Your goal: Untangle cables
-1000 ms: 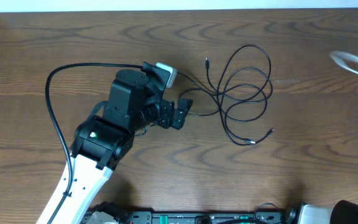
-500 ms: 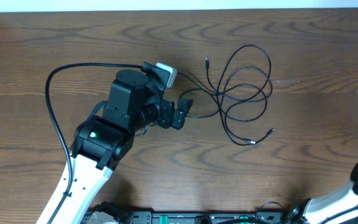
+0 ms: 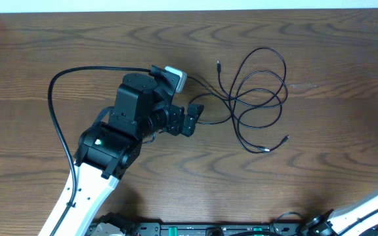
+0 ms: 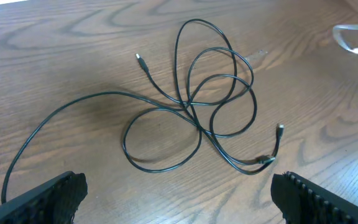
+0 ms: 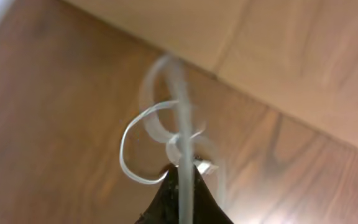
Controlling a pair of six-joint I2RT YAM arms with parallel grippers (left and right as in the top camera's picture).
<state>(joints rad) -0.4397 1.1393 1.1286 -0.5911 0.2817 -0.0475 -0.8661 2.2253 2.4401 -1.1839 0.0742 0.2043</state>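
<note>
Cables (image 4: 188, 107) lie before spread left claw (image 4: 179, 185); right claw (image 5: 182, 193) pinches white cord (image 5: 122, 146).

You have nothing to read here: no lettering, number or sign shows legibly on the cables (image 3: 235, 98), the arm (image 3: 120, 124) or the surface (image 3: 320, 52).

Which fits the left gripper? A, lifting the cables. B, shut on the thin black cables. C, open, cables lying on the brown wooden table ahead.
C: the left gripper is wide open, and the thin black cables lie flat on the wooden table.
</note>
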